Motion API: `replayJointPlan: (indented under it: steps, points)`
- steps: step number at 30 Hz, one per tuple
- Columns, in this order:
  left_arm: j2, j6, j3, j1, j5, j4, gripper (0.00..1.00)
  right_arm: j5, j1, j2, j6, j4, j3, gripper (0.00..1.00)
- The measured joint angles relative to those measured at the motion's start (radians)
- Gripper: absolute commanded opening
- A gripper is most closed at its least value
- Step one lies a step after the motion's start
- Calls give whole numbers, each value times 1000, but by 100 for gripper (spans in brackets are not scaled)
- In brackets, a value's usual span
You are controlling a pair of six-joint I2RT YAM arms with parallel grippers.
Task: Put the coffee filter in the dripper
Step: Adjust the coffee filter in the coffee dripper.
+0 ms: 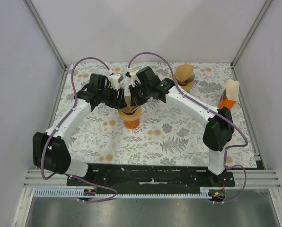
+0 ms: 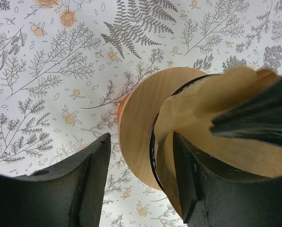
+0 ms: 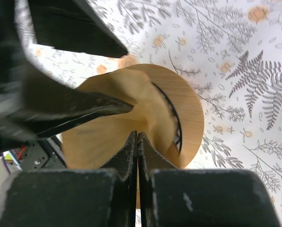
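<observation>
Table (image 1: 179, 137): Covered with a fern-print cloth. Both arms meet over its middle, above the dripper.

Left gripper (image 2: 141, 137): The jaws stand partly open and clamp nothing. One finger is outside the wooden collar with cloth showing between them. The other reaches inside the paper cone. I judge it to be steadying and spreading the paper, not holding it.

Right gripper (image 3: 137, 135): The jaws are fully closed, with the tips over the open inside of the paper cone. I read this as getting ready to push the filter down from inside.

Dripper (image 1: 131, 118): It stands on the table near the centre, with its orange base underneath and its wooden collar facing up.

Coffee filter (image 3: 108, 127): It sits in the mouth of the dripper, crumpled and tilted. One side rides up over the collar and is not yet seated against the inner wall.

Step in hand: I seat the cone. I would push the closed right tips straight down along the dripper's axis and use the left finger inside to press the paper outward.

Caution: I avoid pulling sideways. The paper could tear, or the dripper could tip or slide on the cloth.

Withdrawal: I would lift the right jaws out only once the rim of the paper lies evenly around the collar.
</observation>
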Motion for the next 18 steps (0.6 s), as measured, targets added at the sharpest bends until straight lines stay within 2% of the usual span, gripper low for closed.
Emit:
replayJointPlan:
  steps: [6, 10, 18]
  points:
    - [0, -9, 26, 5, 18, -24, 69, 98, 26, 119, 5, -129, 135, 0]
    - [0, -12, 63, 17, 39, -71, 75, 163, 40, 141, 3, -188, 203, 0]
    - [0, -22, 157, 43, 121, -155, 81, 241, 62, 185, -13, -270, 264, 0]
